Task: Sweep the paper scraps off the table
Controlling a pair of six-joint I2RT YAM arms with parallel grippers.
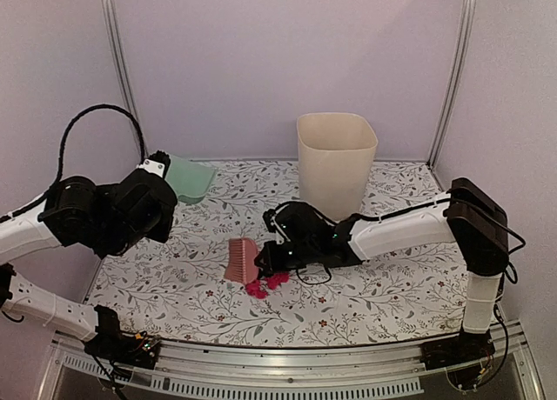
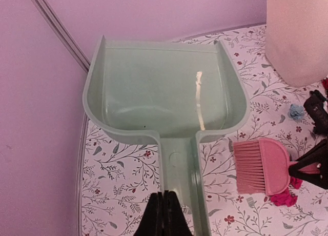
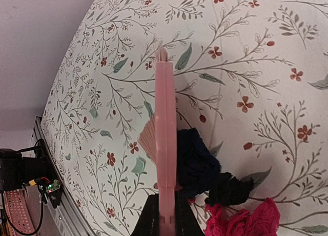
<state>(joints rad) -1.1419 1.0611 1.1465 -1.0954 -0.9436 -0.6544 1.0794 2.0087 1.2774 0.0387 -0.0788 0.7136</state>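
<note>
Gathering the paper scraps (image 1: 265, 284): our right claw (image 3: 164, 219) is clamped tight on the brush (image 3: 165, 123), our left claw (image 2: 163, 215) likewise on the dustpan (image 2: 164, 87) at ten o'clock; next, we judge, pan meets pile.

The dustpan (image 1: 193, 179) is held above the tabletop at the far left corner; the bin (image 1: 336, 161) stands at the back, right of it. The brush (image 1: 241, 261) is near the middle, in front of the bin, with paper scraps (image 1: 266, 284) bunched against its near right side.
</note>
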